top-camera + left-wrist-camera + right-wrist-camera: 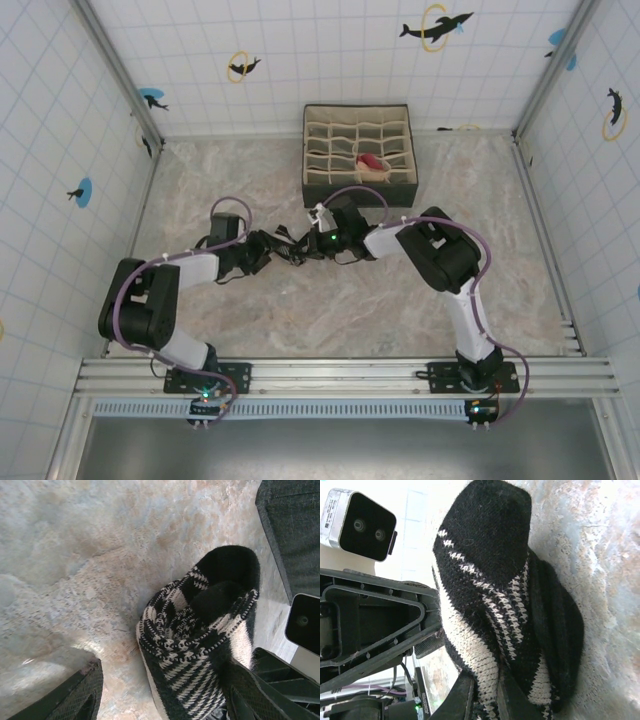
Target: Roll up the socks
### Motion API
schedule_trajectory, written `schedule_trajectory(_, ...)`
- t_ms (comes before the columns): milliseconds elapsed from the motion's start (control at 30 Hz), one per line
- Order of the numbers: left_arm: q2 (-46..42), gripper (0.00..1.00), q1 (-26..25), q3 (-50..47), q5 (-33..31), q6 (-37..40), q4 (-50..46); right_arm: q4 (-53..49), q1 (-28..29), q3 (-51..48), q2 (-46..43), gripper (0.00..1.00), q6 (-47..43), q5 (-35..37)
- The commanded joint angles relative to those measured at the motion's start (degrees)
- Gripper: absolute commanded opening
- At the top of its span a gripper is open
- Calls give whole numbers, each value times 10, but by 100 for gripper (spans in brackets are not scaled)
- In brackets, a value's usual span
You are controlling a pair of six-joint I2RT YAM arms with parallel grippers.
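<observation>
- Well, on the left, the left tool point(165, 682) is standing wide open, low over the worktop point(300, 310). Its left finger is sitting clear of any fabric while the right one is lying against the black sock, so it is gripping nothing.
- In the middle, the black sock point(200, 640), with its grey-white stripes, is resting bunched on the worktop between the two tools. It is folded over itself, and one end seems to be tucking into an opening.
- The knit is looking soft, light and floppy, so I am expecting it to sag and spring open wherever it is not being pinched. It is not looking fragile or slippery, and the rough worktop is probably giving it some drag.
- Taking hold at the doubled-over edge of the bundle, through several layers at once, is looking like the safer choice — a single layer would likely just peel away.
- To the right, the right tool point(487, 700) is closed down tight, pinching a fold of the black sock at its striped end.
- Farther right and back, the peach sock point(372, 162) is lying in a cell of the organiser box point(360, 189) — well apart from both tools.
</observation>
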Motion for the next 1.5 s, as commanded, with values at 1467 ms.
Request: schedule_trajectory(1467,63,58,-17,49,24,28,10,-191,44,-50,-5,1,47,179)
